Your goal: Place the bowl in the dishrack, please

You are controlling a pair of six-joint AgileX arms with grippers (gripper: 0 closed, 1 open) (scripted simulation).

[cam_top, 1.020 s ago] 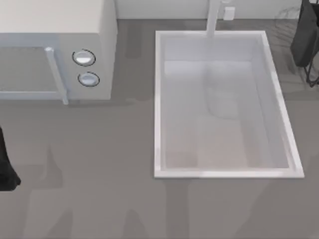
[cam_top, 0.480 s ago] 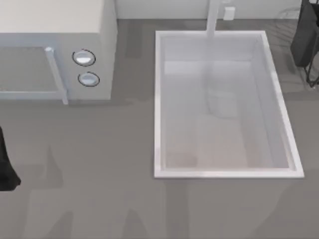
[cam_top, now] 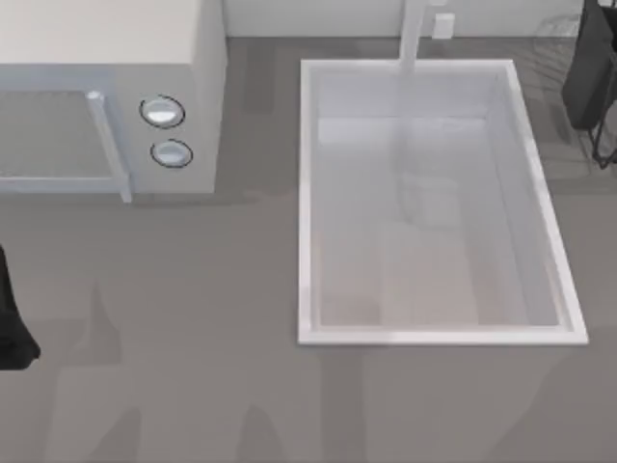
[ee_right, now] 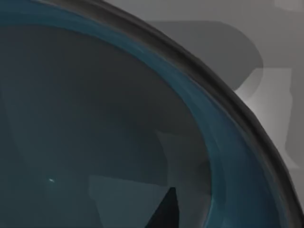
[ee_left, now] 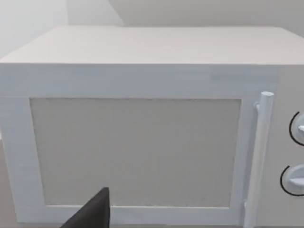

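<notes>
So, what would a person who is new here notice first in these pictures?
Probably the large white sink basin, right of centre on the grey counter, and the pale microwave at the far left. In the right wrist view, a dark blue bowl looms very near the camera; the right arm is out of the top view.

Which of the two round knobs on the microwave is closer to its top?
The round silver knob with the dark ring sits nearer the white microwave's top; the other silver knob lies below it.

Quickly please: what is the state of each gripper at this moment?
Left gripper: parked at the table's left edge, cannot be told.
Right gripper: over the bowl, cannot be told.
</notes>
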